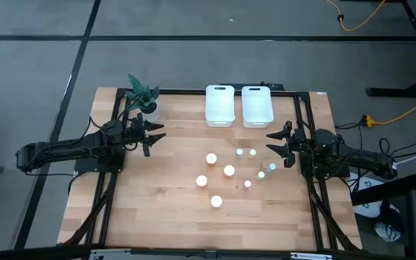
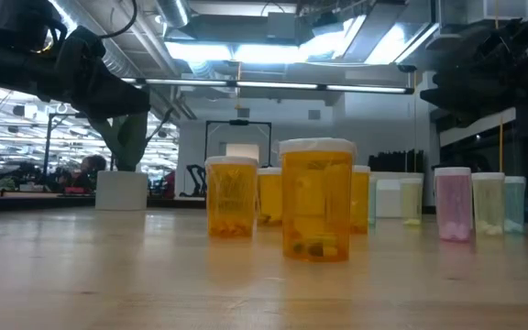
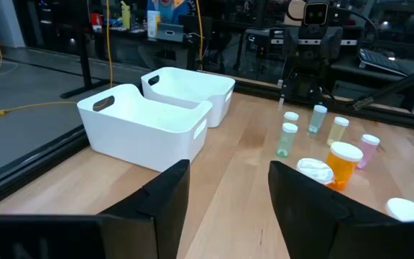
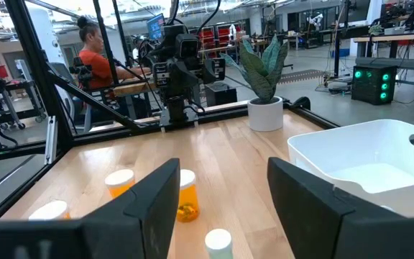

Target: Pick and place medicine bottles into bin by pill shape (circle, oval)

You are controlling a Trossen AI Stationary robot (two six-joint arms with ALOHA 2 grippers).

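Medicine bottles [image 1: 229, 171]: nine or so white-capped bottles stand loose in the middle of the worktop [image 1: 165, 209], four larger orange ones toward the left arm's side, the smaller pastel ones toward the right arm's side.
Bins: two white bins [image 1: 220, 105] sit side by side at the far edge of the worktop, and as far as the wrist views show, both look empty.
Left pincer [image 1: 152, 135]: hovers near the potted plant [image 1: 143, 94], well apart from the bottles; the wrist view shows a gap between its fingers, which stand partly open, holding nothing.
Right pincer [image 1: 275, 143]: hangs at the right side of the worktop, just beside the pastel bottles, fingers apart, empty.
Progress: judged from the scene, sorting has not begun; every bottle is left to place.
Background: a person sits at a desk beyond the worktop, seen from the right wrist.
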